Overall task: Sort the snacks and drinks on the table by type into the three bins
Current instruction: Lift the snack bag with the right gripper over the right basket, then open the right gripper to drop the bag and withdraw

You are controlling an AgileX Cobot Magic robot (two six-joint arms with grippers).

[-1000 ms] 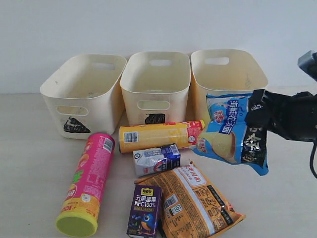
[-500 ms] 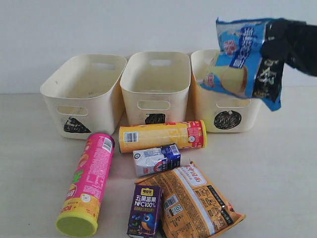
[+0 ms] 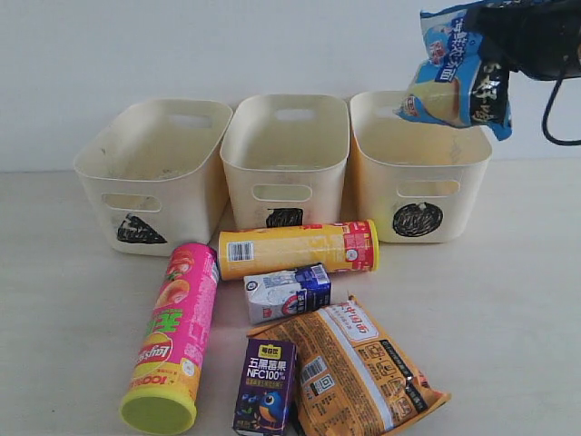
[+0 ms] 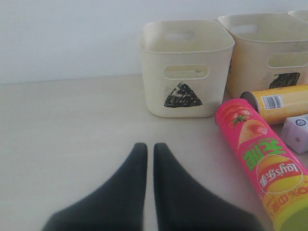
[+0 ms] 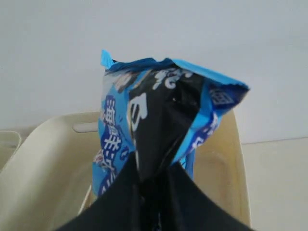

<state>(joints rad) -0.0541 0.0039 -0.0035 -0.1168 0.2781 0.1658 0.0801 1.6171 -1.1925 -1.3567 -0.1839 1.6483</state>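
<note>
My right gripper (image 3: 495, 41) is shut on the blue-and-black bag (image 3: 458, 68) and holds it in the air over the circle bin (image 3: 436, 186); the right wrist view shows the bag (image 5: 159, 110) pinched between the jaws above that bin (image 5: 53, 159). On the table lie the pink tube (image 3: 172, 336), yellow tube (image 3: 295, 249), white-and-blue carton (image 3: 286, 292), purple carton (image 3: 266, 386) and orange bag (image 3: 363, 372). My left gripper (image 4: 150, 149) is shut and empty, low over bare table beside the pink tube (image 4: 257, 159).
The triangle bin (image 3: 118, 182) and square bin (image 3: 272, 173) stand left of the circle bin, all three in a row against the white back wall. A black cable (image 3: 549, 109) hangs from the right arm.
The right gripper has lifted the blue-and-black bag from in front of the circle bin to high above it. The pink tube has rolled slightly to the right.
</note>
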